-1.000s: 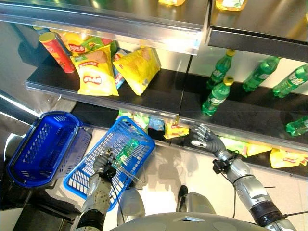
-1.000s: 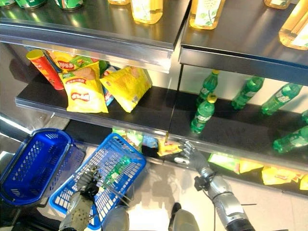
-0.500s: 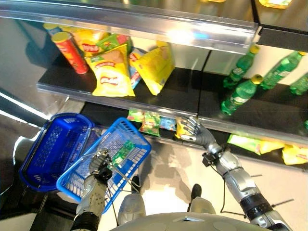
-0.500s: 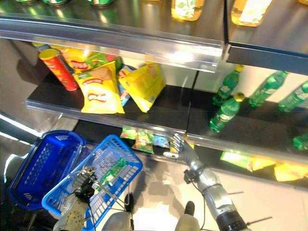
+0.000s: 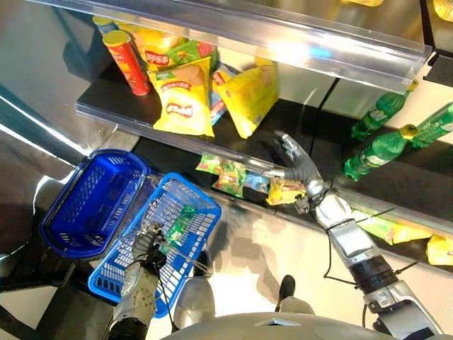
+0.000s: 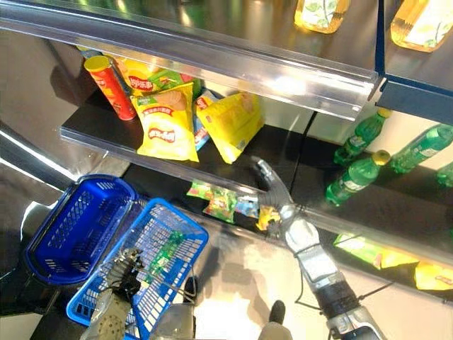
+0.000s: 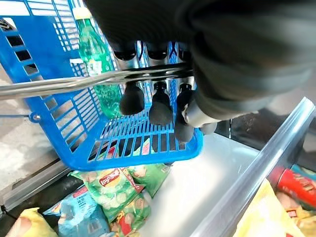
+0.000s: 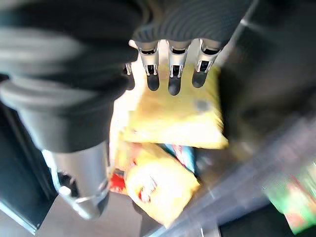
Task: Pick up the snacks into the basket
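Note:
My left hand (image 5: 145,246) is shut on the wire handle (image 7: 59,85) of a blue basket (image 5: 200,195), which hangs tilted by the lowest shelf. A green bottle (image 7: 96,59) lies inside it. My right hand (image 5: 294,164) is open and reaches over the middle shelf, its straight fingers (image 8: 170,69) just short of a yellow chip bag (image 5: 244,95). A second yellow bag (image 5: 185,99) and a red tube can (image 5: 127,62) stand to that bag's left. Small snack packets (image 5: 230,177) and a yellow packet (image 5: 283,190) lie on the lowest shelf below the hand.
A second blue basket (image 5: 92,205) sits left of the held one. Green bottles (image 5: 382,149) stand on the middle shelf to the right. The bright metal edge of the upper shelf (image 5: 283,42) overhangs the chip bags. More yellow packets (image 5: 386,227) lie lower right.
The camera has swung left. My right hand has risen from the packets on the lowest shelf to the middle shelf, toward the yellow bag. The left hand still holds the basket handle.

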Robot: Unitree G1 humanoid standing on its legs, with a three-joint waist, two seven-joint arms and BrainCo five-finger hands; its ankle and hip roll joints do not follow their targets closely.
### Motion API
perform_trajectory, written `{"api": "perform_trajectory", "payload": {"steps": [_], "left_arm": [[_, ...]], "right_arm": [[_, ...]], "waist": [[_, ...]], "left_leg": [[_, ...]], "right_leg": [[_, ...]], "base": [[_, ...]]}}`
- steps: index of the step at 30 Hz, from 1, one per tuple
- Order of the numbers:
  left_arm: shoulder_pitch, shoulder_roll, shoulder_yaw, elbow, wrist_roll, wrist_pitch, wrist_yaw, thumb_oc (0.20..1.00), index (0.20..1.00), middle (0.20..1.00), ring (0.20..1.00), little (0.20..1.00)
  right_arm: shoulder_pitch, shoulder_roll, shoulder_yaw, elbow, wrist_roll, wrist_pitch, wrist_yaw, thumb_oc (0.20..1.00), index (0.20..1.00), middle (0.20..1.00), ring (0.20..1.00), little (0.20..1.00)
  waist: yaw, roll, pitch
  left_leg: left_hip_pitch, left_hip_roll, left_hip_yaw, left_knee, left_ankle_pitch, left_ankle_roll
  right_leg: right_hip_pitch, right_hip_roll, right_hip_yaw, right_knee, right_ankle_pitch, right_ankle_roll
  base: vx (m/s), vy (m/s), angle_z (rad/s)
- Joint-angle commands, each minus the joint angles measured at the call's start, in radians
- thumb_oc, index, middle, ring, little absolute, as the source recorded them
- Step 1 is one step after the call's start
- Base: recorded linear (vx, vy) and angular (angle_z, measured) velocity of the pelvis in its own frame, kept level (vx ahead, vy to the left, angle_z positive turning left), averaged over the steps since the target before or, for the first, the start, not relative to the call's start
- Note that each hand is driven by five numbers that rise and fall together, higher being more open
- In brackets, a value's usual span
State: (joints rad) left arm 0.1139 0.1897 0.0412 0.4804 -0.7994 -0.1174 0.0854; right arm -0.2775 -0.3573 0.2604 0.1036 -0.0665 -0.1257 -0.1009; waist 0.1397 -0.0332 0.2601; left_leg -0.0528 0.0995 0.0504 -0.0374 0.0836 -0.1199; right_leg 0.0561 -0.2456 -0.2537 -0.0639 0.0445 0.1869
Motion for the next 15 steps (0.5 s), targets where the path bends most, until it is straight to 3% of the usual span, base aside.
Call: {"api": "perform_trajectory", "payload": {"steps": [1,12,15], "left_arm": [[-0.046,0.08,-0.003,-0.196,0.004,-0.109,-0.005,0.2,0.2,0.2,0.2,0.2],[-0.096,0.117,-0.078,-0.259,-0.023,-0.121,0.01,0.2,0.2,0.2,0.2,0.2],[-0.121,0.129,-0.091,-0.271,-0.035,-0.13,0.02,0.2,0.2,0.2,0.2,0.2]], "right_arm": [[-0.094,0.028,0.019,-0.007,-0.118,-0.034,-0.095,1.0,1.0,1.0,1.0,1.0],[-0.312,0.087,0.074,0.19,-0.23,0.043,-0.24,1.0,1.0,1.0,1.0,1.0],[-0.359,0.084,0.07,0.209,-0.249,0.057,-0.271,1.0,1.0,1.0,1.0,1.0]], "waist": [[0.017,-0.009,-0.016],[0.07,-0.008,0.034],[0.075,0.0,0.06]], "left_leg": [[-0.055,-0.038,-0.028,0.067,-0.052,0.086],[-0.132,-0.043,-0.064,0.145,-0.069,0.089],[-0.171,-0.047,-0.074,0.196,-0.082,0.088]], "right_leg": [[-0.062,-0.055,-0.025,0.095,0.057,0.017],[-0.082,-0.077,-0.075,0.153,0.05,0.022],[-0.124,-0.097,-0.068,0.224,0.047,0.022]], "base": [[-0.04,-0.018,0.17],[-0.03,-0.007,0.22],[-0.07,0.02,0.05]]}}
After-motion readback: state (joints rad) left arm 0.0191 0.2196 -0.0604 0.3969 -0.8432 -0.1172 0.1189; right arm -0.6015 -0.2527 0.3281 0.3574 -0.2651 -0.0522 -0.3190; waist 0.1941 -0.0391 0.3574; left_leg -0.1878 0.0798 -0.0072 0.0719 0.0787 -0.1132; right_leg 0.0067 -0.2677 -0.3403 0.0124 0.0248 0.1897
